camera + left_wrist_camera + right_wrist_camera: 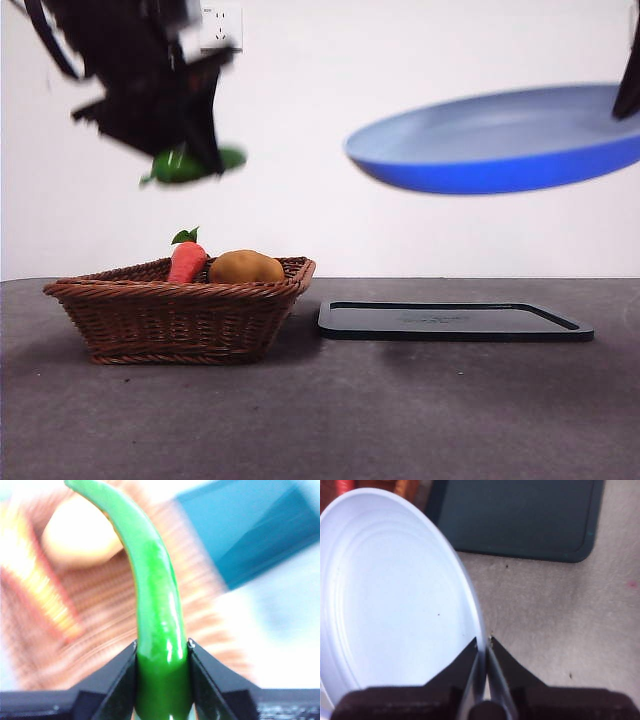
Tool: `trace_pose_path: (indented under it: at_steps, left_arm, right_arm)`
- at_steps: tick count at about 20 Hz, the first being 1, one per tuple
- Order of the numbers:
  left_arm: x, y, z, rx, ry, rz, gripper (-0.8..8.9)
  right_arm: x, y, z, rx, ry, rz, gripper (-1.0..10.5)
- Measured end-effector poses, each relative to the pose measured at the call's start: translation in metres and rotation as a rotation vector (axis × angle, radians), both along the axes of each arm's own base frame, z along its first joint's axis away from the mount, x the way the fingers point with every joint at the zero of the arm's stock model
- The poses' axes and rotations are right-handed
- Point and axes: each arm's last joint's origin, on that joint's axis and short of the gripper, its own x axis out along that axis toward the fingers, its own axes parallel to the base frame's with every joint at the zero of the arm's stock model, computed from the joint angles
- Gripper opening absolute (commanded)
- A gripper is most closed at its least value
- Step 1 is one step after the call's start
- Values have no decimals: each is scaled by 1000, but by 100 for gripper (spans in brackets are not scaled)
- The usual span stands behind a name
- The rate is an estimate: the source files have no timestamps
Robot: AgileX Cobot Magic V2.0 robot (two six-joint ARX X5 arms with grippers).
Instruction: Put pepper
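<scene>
Pepper (157, 630): clamped between both jaws of left gripper (162, 647), long axis running straight out past the tips; hangs at upper left of front view, above basket (180, 315). Right gripper (483, 645): jaws pinched on rim of blue plate (500, 140), held tilted at upper right. Basket holds 1 carrot (187, 260), 1 potato (246, 267). Dark tray (455, 322) lies beneath plate. Path from pepper to plate looks unobstructed.

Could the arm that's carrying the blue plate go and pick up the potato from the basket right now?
Probably not: the right gripper is shut on the blue plate's rim, held in the air above the dark tray. The potato lies uncovered in the basket.
</scene>
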Motion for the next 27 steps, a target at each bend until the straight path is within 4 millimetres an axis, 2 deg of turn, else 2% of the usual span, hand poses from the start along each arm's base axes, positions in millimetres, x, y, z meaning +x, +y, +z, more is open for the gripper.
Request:
trace_pose_path:
  at_steps: [2, 4, 7, 10, 13, 19, 22, 27]
  left_arm:
    - [-18, -4, 21, -87, -34, -82, 109]
    - [-34, -15, 32, -171, -31, -190, 109]
    - [-49, -40, 30, -195, 5, -307, 109]
    - [-58, -69, 20, -185, 17, -390, 109]
    - [-59, -90, 9, -153, -9, -402, 109]
    - [-42, -109, -36, -51, 86, -376, 137]
    - [-41, -111, -36, -53, 80, -377, 223]
    - [-42, -112, -36, -56, 72, -379, 223]
  right_arm:
    - [18, 3, -11, 14, 31, -17, 6]
    - [36, 8, -24, 82, 78, -9, 6]
    - [54, 18, -37, 172, 117, 2, 6]
    - [57, 28, -42, 186, 147, 12, 6]
    - [55, 33, -42, 191, 152, 26, 6]
    - [54, 33, -42, 187, 167, 15, 6]
    - [54, 33, -43, 185, 169, 12, 6]
    - [53, 32, -44, 181, 187, 10, 6]
